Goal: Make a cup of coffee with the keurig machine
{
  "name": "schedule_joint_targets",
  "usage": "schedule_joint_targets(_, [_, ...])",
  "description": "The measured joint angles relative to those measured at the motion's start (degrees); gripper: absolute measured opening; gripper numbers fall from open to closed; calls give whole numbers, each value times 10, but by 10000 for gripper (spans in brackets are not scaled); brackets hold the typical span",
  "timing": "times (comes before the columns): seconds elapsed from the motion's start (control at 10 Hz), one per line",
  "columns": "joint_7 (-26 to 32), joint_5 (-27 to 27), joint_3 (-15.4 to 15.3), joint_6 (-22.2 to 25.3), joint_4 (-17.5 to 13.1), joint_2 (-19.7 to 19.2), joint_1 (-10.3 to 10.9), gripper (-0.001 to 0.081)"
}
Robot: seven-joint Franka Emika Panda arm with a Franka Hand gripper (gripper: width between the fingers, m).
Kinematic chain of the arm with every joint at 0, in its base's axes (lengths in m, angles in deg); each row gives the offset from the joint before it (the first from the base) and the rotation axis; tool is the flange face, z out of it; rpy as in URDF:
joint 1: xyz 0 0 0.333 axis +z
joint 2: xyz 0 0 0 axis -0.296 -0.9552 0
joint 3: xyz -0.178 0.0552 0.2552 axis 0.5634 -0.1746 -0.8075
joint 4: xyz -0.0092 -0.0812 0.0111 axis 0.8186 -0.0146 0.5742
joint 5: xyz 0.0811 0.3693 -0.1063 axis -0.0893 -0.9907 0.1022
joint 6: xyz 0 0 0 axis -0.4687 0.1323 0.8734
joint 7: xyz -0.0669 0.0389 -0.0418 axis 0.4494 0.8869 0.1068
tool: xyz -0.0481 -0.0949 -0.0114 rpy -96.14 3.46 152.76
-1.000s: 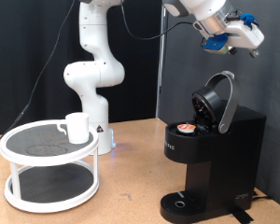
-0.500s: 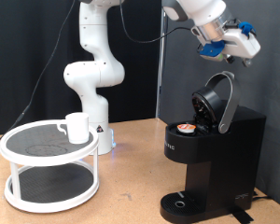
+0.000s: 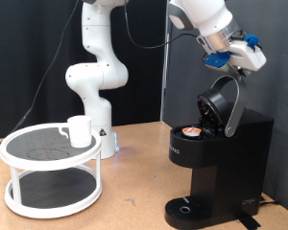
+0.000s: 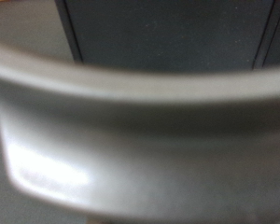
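The black keurig machine (image 3: 219, 158) stands at the exterior view's right with its rounded lid (image 3: 223, 103) hinged open. An orange-topped pod (image 3: 190, 132) sits in its chamber. My gripper (image 3: 242, 57) hangs just above the raised lid's upper edge; its fingers are too small and blurred to read. The wrist view is filled by a blurred silver-grey curved rim (image 4: 131, 121), very close, with dark panels behind; no fingers show there. The white cup (image 3: 79, 130) stands on the top tier of the white round rack (image 3: 19, 149) at the exterior view's left, far from the gripper.
The white arm's base column (image 3: 94, 77) stands behind the rack. The rack has a lower tier (image 3: 48, 192). The machine's round drip base (image 3: 187, 209) sits low in front. A wooden tabletop (image 3: 125, 192) lies between rack and machine.
My gripper has come down, closing in on the top edge of the open lid. The machine, pod and cup have not moved.
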Motion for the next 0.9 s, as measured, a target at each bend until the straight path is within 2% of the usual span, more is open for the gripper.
schedule_joint_targets(0.6, [2,9,3,-31,6,6,-9,0])
schedule_joint_targets(0.9, [3,26,14,-19,9,16,-23,0])
